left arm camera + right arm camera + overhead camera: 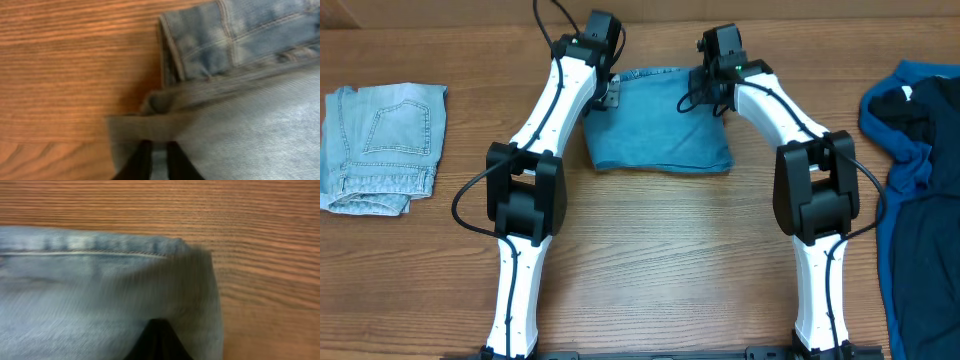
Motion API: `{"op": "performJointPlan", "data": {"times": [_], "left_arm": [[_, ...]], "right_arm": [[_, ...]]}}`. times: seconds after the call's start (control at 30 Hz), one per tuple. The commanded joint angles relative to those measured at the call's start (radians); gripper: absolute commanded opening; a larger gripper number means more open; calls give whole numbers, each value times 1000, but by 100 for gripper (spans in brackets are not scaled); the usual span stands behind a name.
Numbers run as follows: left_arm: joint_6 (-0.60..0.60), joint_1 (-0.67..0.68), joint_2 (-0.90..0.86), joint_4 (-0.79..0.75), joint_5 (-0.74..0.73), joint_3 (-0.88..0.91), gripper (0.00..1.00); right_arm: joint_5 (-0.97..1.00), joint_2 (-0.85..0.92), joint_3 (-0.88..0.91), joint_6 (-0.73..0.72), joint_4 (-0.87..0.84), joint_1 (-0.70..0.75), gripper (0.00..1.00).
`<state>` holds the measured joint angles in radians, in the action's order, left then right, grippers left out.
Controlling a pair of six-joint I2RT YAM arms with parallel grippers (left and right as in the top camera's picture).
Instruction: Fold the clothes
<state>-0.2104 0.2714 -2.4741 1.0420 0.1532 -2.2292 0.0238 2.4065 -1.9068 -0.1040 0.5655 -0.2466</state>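
At the far centre of the wood-grain table (660,270), the folded mid-blue denim jeans (660,135) are lying as a compact rectangle, with one arm reaching to each far corner.

The left gripper (159,159) is moving quickly at the left far corner. Its fingers (142,162) are standing a narrow gap apart with a hem edge lying in that gap. The views are not showing whether the edge is being pinched or is merely passing between them. The right gripper (157,337) is moving quickly at the right far corner with its jaws drawn fully together. Whether a layer of denim is being trapped at the tips cannot be told.

Hazards, as judged from this position:

- Snagging on withdrawal. A gripper lifting away while cloth is catching on a fingertip would be dragging the top layer up and opening the fold.
- Uneven release. One side letting go while the other is holding would be skewing the rectangle about the held corner.
- Loose corner. In the left wrist view the layers are sitting offset at the left corner, so any sideways pull there would be worsening the misalignment.
- Neighbouring items. The folded pale washed-denim jeans (380,140) are lying well apart at the left edge. The crumpled deep-blue top (920,160) is lying near the right arm's elbow, so a wide swing could be catching it
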Motion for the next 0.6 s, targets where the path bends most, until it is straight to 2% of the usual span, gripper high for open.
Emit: {"op": "performJointPlan", "data": {"times": [0.0, 0.13, 0.33, 0.47, 0.53, 0.57], "left_arm": [[-7, -45, -8, -50, 14, 51, 21], [6, -62, -3, -48, 14, 14, 18], [4, -48, 4, 159, -1, -295, 17], [4, -34, 0, 204, -93, -275, 17], [4, -31, 0, 201, -118, -233, 18], [4, -29, 0, 190, -121, -190, 19]], "right_arm": [[20, 83, 10, 6, -46, 27, 12], [19, 61, -7, 7, -35, 32, 12], [20, -124, -66, 7, -53, 32, 17], [19, -122, -53, 7, -138, 33, 17], [5, -79, -42, 7, -183, 33, 7], [-19, -47, -41, 7, -190, 33, 6]]}}
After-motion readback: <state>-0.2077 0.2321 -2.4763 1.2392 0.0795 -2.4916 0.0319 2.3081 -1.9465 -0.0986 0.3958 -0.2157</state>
